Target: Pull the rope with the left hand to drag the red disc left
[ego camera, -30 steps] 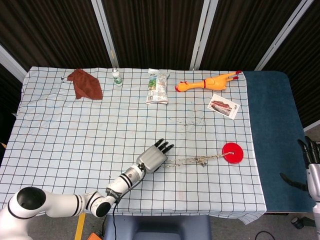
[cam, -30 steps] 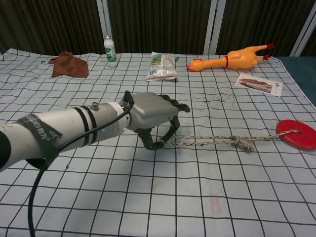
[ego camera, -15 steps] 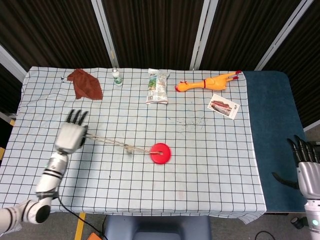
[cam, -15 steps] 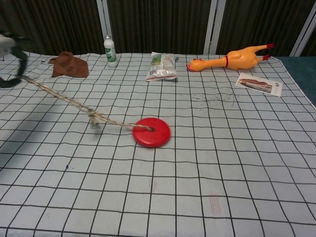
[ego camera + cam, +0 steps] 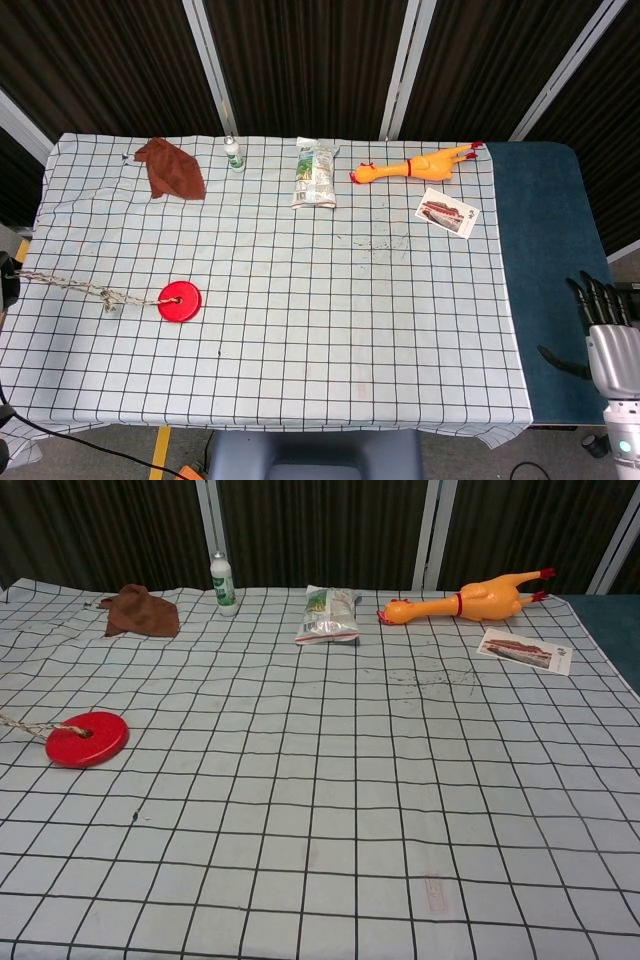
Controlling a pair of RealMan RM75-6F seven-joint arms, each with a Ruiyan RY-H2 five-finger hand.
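The red disc (image 5: 180, 300) lies flat on the checked cloth near the table's left edge, also seen as the red disc (image 5: 86, 739) in the chest view. A braided rope (image 5: 80, 289) with a knot runs from the disc leftward to the frame's edge; in the chest view the rope (image 5: 20, 724) leaves the picture at the left. Only a dark sliver of my left hand (image 5: 5, 280) shows at the left border, where the rope's end meets it and it holds the rope. My right hand (image 5: 605, 340) hangs beyond the table's right side, fingers spread, holding nothing.
Along the far edge lie a brown cloth (image 5: 172, 167), a small bottle (image 5: 234, 154), a snack bag (image 5: 316, 173) and a rubber chicken (image 5: 415, 164). A card (image 5: 447, 211) lies at the right. A blue mat (image 5: 545, 270) covers the table's right strip.
The left hand has pulled the rope further left, out to the frame's edge. The red disc slid from the table's middle to near its left edge. The right hand barely shifted.
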